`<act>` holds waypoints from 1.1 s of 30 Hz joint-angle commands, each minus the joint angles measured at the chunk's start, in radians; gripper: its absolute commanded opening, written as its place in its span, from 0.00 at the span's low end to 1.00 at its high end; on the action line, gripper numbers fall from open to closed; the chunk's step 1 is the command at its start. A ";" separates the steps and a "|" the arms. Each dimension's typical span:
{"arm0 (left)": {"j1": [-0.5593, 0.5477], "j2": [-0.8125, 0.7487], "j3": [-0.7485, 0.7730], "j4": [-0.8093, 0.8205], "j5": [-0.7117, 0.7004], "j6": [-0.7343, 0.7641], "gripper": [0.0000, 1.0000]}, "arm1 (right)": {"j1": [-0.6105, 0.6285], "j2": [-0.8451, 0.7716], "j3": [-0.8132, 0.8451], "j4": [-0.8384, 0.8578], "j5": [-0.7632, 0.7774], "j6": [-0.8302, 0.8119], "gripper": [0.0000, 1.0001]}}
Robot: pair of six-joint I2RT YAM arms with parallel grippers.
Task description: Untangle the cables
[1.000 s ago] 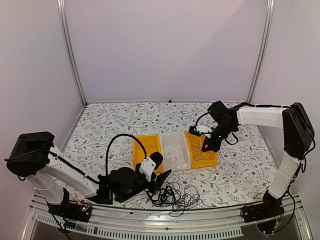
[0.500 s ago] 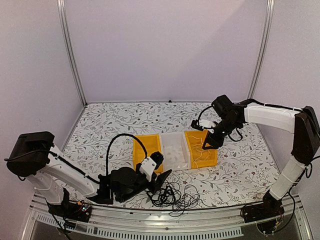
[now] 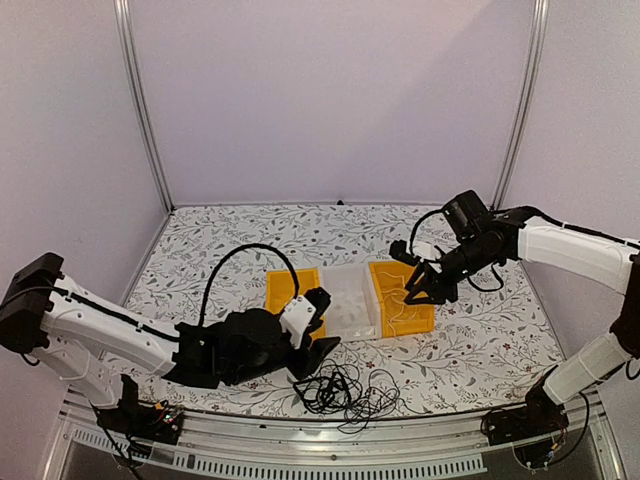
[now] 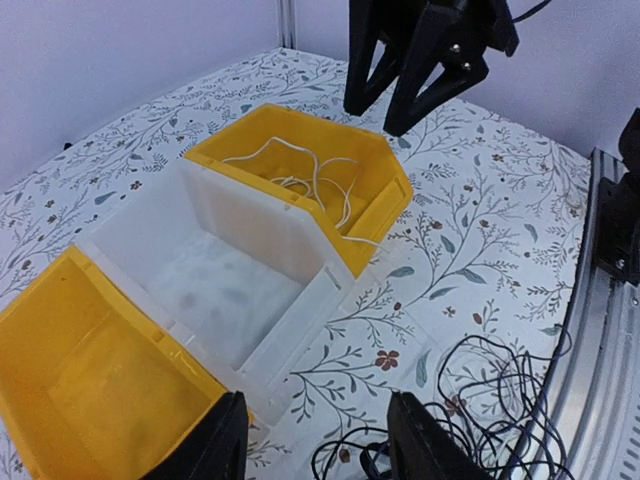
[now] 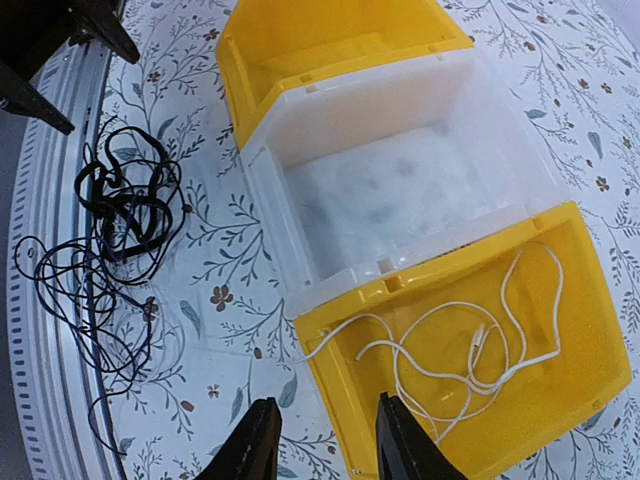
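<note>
Working over a floral-patterned table (image 3: pixel 200 240), edged at the front by a metal rail (image 3: pixel 250 440). Across its middle, a row of three bins: left yellow bin (image 3: pixel 288 292), clear bin (image 3: pixel 350 300), right yellow bin (image 3: pixel 405 310). Low near the front edge, just beside the black cables (image 3: pixel 345 388): the left gripper (image 4: pixel 318 420), fingers partly open with nothing between them. Above the right yellow bin: the right gripper (image 5: pixel 322 410), likewise parted and empty. Lying loose inside the right yellow bin: the cream-white cable (image 5: pixel 470 365), well apart from the others. Heaped by the front edge, a little right of centre: the black cables, knotted in one loose pile, some loops reaching the rail.

Probably time to single out one black cord. Aim for a plug or free end at the pile's rim, not the dense middle. Pinch one strand only, lift slowly, watch for loops dragging along. Pin the rest with the other gripper against any lifting of the heap. Keep strands off the rail to avoid snagging.
</note>
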 commanded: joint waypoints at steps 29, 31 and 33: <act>-0.036 0.210 0.183 -0.100 0.337 0.138 0.45 | 0.246 0.107 -0.204 0.108 -0.050 -0.105 0.26; -0.028 0.220 0.177 -0.084 0.346 0.135 0.44 | 0.246 0.120 -0.203 0.109 -0.033 -0.099 0.26; -0.026 0.230 0.171 -0.075 0.350 0.135 0.43 | 0.245 0.131 -0.206 0.107 -0.024 -0.097 0.28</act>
